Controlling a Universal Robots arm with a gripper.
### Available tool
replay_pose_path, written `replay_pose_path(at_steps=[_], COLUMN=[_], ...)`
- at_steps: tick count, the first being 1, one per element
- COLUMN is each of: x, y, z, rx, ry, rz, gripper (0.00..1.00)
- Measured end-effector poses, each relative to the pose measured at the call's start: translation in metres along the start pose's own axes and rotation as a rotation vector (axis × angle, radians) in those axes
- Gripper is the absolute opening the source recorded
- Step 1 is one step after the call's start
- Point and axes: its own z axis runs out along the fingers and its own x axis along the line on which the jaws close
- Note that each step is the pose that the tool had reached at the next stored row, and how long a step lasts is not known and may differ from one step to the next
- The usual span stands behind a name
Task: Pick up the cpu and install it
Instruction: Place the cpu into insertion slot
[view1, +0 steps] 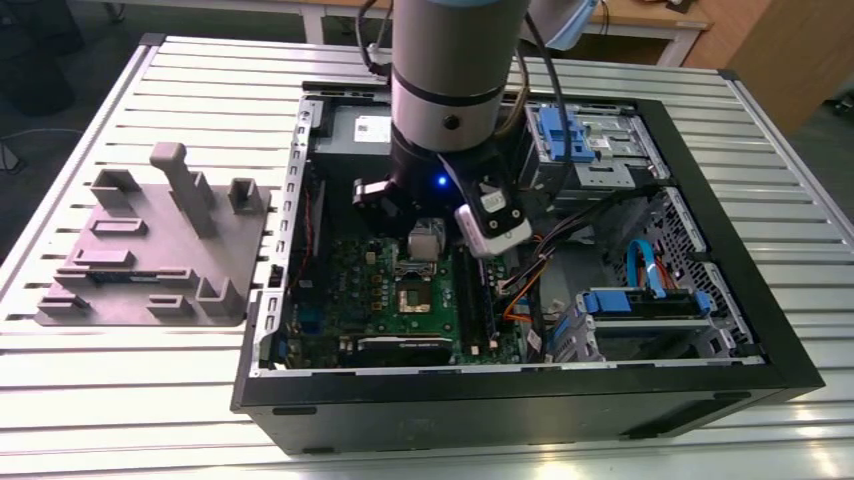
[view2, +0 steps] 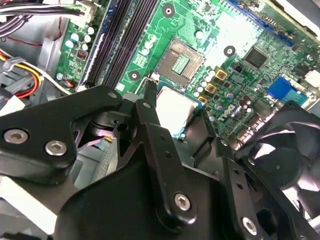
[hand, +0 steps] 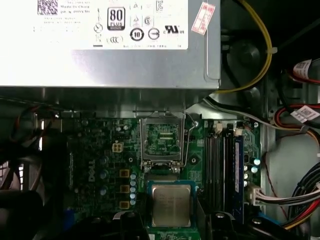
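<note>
A robot arm's gripper (view1: 424, 240) hangs over the open computer case (view1: 534, 410) at the centre of the exterior view, its black fingers (view2: 156, 132) pinching the cpu (hand: 171, 205) by opposite edges — flat, metal top showing. In both wrist views the empty socket (view2: 181, 62) on the green motherboard (view2: 175, 30) lies just past the fingertips — near the chip, apart from it.

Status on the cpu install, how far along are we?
Done: the pickup, by the look of it. The cpu sits between the fingers of the gripper, which appears shut on it. In hand: the cpu is held low over the motherboard, right beside the socket. Left: seating it. The socket is open and empty.
</note>
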Motion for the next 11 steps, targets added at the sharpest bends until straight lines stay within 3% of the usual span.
replay_pose_path(at_steps=[5,9,11], x=[0.0000,0.0000,0.0001], y=[-0.0062,-0.0073,-0.0078], z=[0.0091,0.0129,0.0165], rx=[-0.0004,0.0128,0.0128], ry=[-0.0002,-0.0002,-0.0001], rz=[0.000,0.000,0.000], gripper=[0.47,0.47,0.47])
